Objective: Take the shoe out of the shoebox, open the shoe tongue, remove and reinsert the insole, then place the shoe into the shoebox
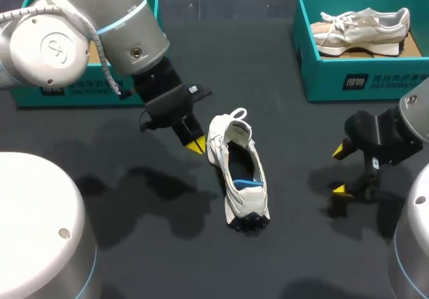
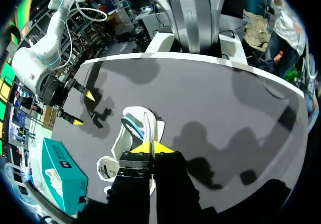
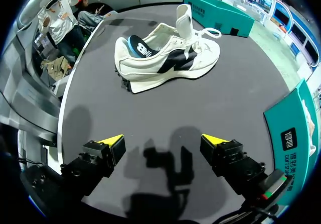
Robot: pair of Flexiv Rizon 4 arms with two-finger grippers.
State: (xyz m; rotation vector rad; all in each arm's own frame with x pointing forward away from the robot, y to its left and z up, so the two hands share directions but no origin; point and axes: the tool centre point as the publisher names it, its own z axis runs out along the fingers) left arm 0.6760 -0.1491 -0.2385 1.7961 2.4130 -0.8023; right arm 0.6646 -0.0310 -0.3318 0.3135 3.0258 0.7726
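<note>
A white shoe [image 1: 238, 171] stands upright mid-table, sole down, its tongue [image 3: 184, 18] raised. Blue lining [image 1: 244, 182] shows inside near the heel. My left gripper [image 1: 196, 145] is shut with nothing between its tips, just beside the shoe's laced end. In the left wrist view its joined tips [image 2: 151, 147] sit over the shoe [image 2: 133, 133]. Well to the shoe's right, my right gripper [image 1: 340, 170] hangs open and empty. The right wrist view has it [image 3: 163, 141] facing the shoe's side [image 3: 165, 56] from a distance. The teal shoebox [image 1: 362, 78] is at the back right.
A second pale shoe [image 1: 362, 27] lies inside the back-right shoebox. Another teal box [image 1: 40, 94] stands at the back left, behind my left arm. Bare black tabletop [image 1: 154, 245] lies in front of the shoe and between it and my right gripper.
</note>
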